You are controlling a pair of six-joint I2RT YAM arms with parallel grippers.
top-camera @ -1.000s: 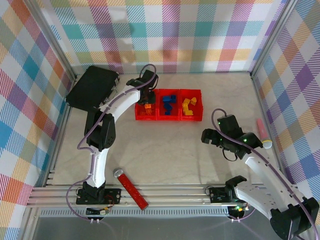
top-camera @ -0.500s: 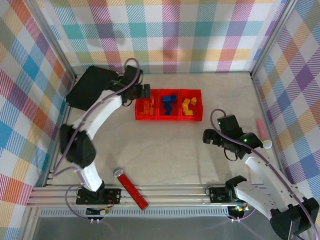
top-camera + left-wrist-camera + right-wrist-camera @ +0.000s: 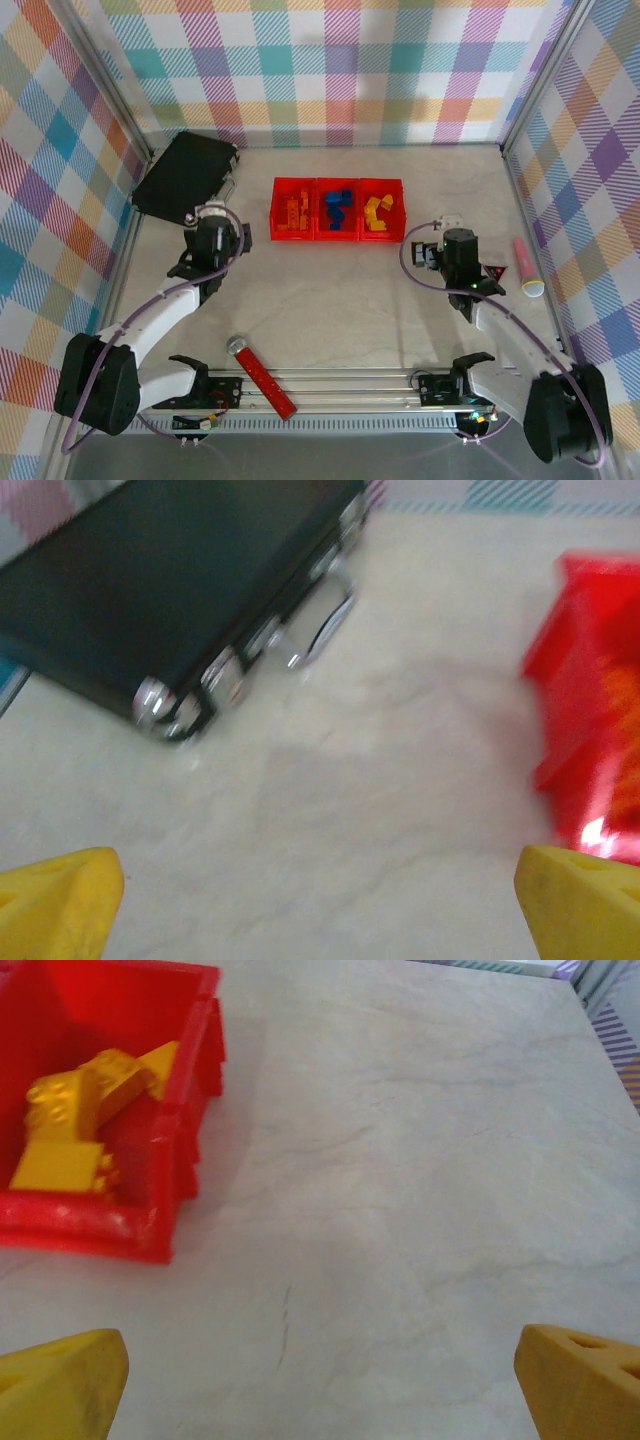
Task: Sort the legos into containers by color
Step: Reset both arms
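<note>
Lying in the containers point(image 3: 338, 238), the legos point(image 3: 340, 208) are looking light, stiff, probably slippery, best pinched across flat sides; left gripper point(image 3: 320, 910) and right gripper point(image 3: 320, 1385) are gaping empty

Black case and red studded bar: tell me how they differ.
The black case is broad and flat; the red bar is long and narrow. The case is black with metal latches; the bar is red with a silver end. The case lies at the far left corner; the bar lies at the near edge. Both lie on the table, outside the red bins.
</note>
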